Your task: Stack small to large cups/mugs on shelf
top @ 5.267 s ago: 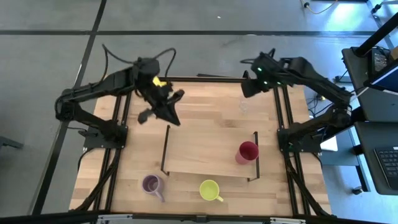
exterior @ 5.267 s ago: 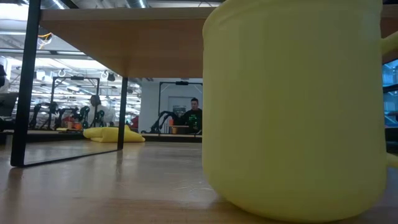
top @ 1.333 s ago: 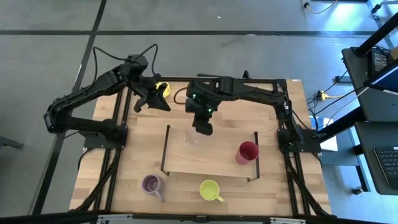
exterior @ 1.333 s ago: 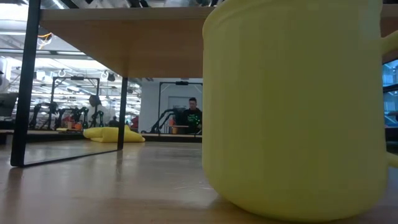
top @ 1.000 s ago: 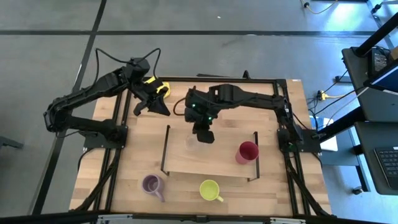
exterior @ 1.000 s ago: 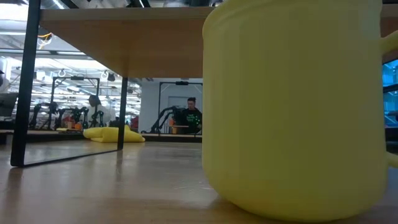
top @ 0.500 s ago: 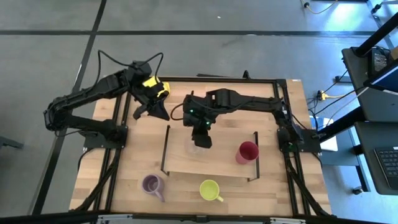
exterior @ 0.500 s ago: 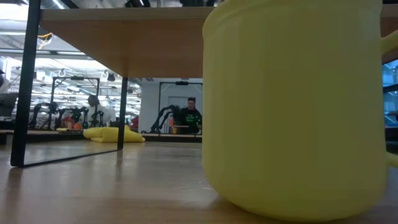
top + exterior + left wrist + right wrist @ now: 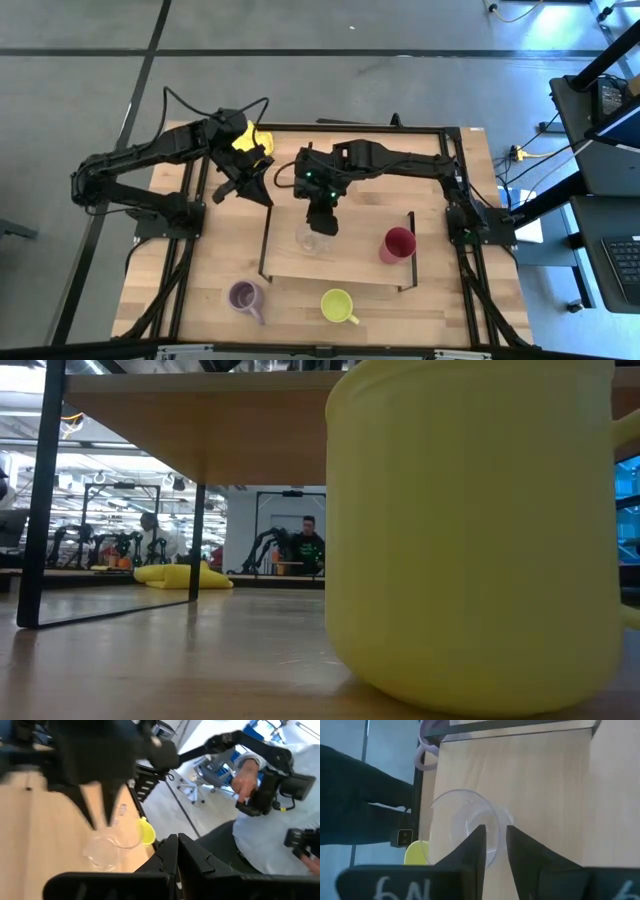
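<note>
The small clear glass (image 9: 311, 241) is over the left part of the light-wood shelf (image 9: 350, 262), with my right gripper (image 9: 321, 226) part open around its rim from above. The red cup (image 9: 398, 243) stands on the shelf's right end. The purple mug (image 9: 243, 296) and the yellow-green mug (image 9: 338, 305) stand on the table in front of the shelf. My left gripper (image 9: 262, 195) is shut and empty by the shelf's far left corner. In the left wrist view it (image 9: 177, 845) points past the glass (image 9: 107, 849). My right gripper straddles the glass's wall at the rim (image 9: 496, 822), one finger (image 9: 476, 845) inside the glass and the other (image 9: 519, 845) outside. The fingers come from above, pointing down. The glass is upright over the shelf board; whether its base rests on the board, I cannot tell.
A yellow cloth (image 9: 251, 139) lies at the table's far left, behind my left arm. The shelf's black end frames (image 9: 266, 240) stand at both short ends. In the low view the yellow-green mug (image 9: 470, 540) fills the right side. A person (image 9: 260, 785) sits beyond the table.
My right gripper has carried the glass left and toward the table's near edge, over the shelf's left part. My left gripper has moved a little down and slightly left, staying near the shelf's far left corner.
</note>
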Tool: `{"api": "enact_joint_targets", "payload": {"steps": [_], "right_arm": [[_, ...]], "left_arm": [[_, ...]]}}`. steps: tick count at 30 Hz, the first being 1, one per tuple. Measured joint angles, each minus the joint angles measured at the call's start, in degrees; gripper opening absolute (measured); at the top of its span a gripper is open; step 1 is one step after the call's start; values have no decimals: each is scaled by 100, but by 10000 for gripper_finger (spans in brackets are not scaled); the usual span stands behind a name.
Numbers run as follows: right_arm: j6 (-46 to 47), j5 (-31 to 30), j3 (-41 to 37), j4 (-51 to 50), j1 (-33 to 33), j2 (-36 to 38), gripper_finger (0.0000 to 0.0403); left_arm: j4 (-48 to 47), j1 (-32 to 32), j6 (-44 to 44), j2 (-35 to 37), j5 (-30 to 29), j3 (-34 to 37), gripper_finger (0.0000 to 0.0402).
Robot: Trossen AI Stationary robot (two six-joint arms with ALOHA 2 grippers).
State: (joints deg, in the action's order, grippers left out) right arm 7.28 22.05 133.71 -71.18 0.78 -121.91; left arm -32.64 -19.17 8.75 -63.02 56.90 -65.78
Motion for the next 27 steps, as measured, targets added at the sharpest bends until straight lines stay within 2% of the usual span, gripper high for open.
{"api": "enact_joint_targets", "payload": {"steps": [4,9,16,19,23,27], "right_arm": [[18,-285,125,292,167,45,93],[367,-340,124,517,437,169,146],[448,-1165,114,562,840,414,206],[449,-1483,124,577,1034,682,217],[427,-1927,122,567,1290,1095,221],[412,-2137,122,505,1504,1461,217]], "left_arm": [[2,285,1,-24,-150,0,21],[52,511,10,-203,-321,4,42],[-96,772,476,-885,-1350,11,83],[-171,976,654,-1068,-1816,9,102],[54,1209,1333,-1225,-2309,9,114],[542,1462,1913,-1241,-2495,4,113]]}}
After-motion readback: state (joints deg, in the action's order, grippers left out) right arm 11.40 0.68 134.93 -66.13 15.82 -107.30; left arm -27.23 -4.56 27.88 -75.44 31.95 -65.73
